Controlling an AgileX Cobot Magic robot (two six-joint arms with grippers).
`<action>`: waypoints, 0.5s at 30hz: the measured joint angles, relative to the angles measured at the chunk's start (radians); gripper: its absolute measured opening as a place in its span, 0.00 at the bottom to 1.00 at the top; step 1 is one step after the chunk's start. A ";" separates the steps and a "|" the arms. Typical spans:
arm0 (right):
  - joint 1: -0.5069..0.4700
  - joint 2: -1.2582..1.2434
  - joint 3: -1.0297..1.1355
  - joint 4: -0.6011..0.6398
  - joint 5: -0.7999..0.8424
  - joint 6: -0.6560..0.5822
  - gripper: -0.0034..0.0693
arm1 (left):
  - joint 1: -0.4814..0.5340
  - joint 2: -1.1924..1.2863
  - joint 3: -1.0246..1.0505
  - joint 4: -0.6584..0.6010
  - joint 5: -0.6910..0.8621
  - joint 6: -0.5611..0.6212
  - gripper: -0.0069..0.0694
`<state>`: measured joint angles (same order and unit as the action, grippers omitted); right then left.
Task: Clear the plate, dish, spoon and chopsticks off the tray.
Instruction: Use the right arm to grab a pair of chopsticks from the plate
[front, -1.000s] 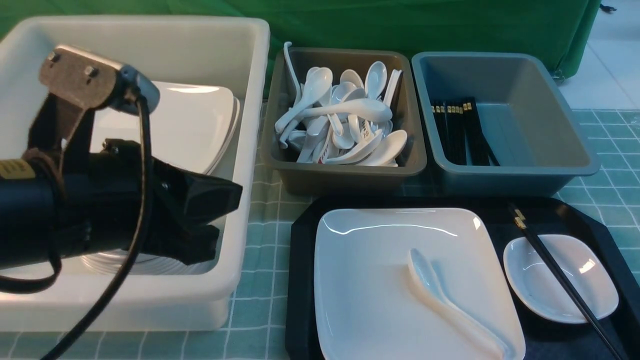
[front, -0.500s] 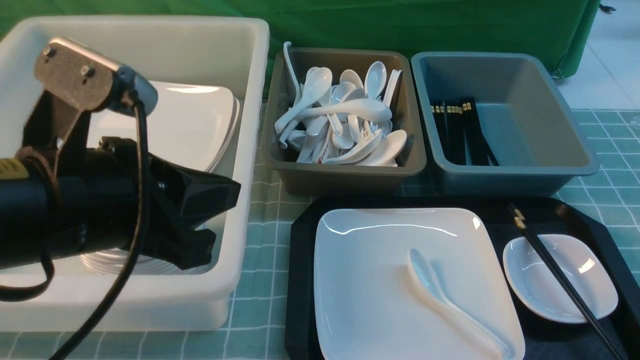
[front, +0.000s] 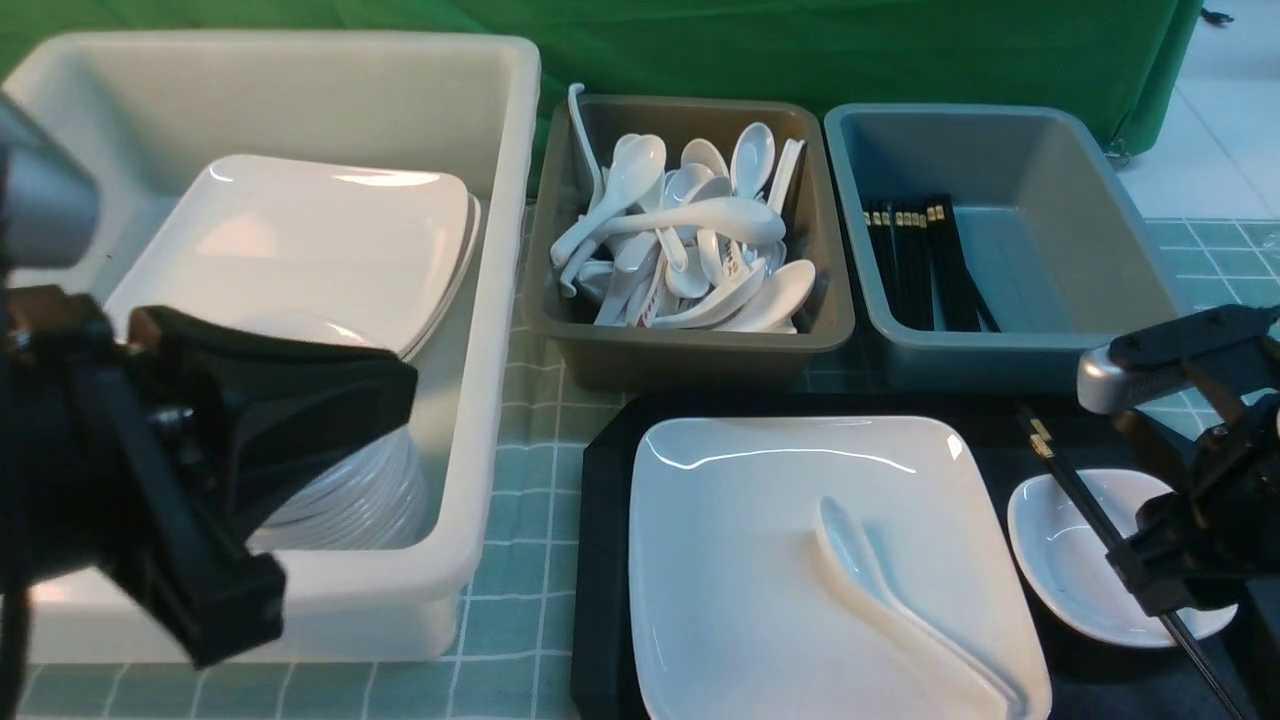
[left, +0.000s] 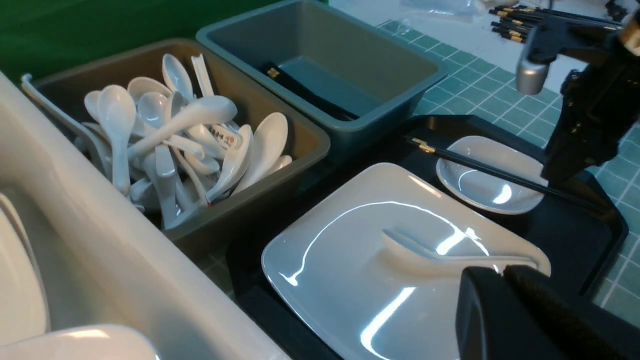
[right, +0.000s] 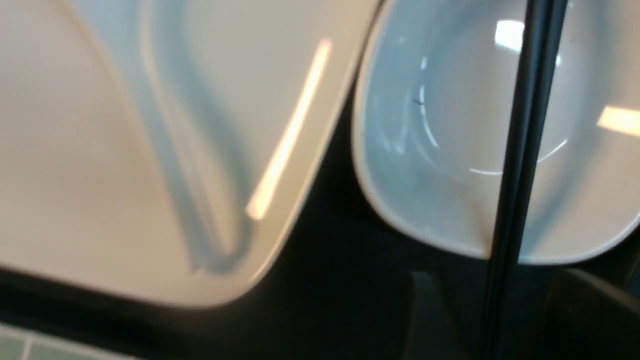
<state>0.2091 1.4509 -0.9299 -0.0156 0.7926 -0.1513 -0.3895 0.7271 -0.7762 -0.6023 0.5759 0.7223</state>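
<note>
Above the pair of thin black chopsticks with gold-and-cream bands hangs the right gripper, its jaws parted. The right wrist view shows a dark finger on each side of the sticks with a gap either way, so nothing is pinched (that view is blurred, but the gaps read plainly). The chopsticks lie slantwise across the small glossy white rounded-square dish, banded ends towards the tubs. The dish sits on the right part of the large black rectangular plastic tray with cut-off corners. Just beside it, on the tray's left part, lies the large glossy white square plate. On the plate rests the plain white ceramic soup spoon, handle towards the plate's near right corner.

The left gripper is clenched, its black fingers pressed together on nothing; in the front view it shows before the big white plastic tub on the left. That tub holds stacked white square plates and a pile of small white dishes. Behind the tray stand a brown-grey tub heaped with white spoons and a blue-grey tub with other black sticks along its left side. All stand on a green checked cloth.
</note>
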 joint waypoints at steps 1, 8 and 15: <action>-0.003 0.006 -0.002 0.000 -0.003 0.000 0.56 | 0.000 -0.002 0.001 0.000 -0.001 0.005 0.11; -0.029 0.157 -0.073 0.006 -0.090 -0.001 0.60 | 0.000 -0.020 0.015 0.000 -0.005 0.034 0.11; -0.079 0.277 -0.102 0.006 -0.138 -0.007 0.60 | 0.000 -0.021 0.015 0.000 -0.009 0.034 0.11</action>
<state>0.1301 1.7282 -1.0315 -0.0095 0.6545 -0.1580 -0.3895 0.7065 -0.7610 -0.6023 0.5664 0.7567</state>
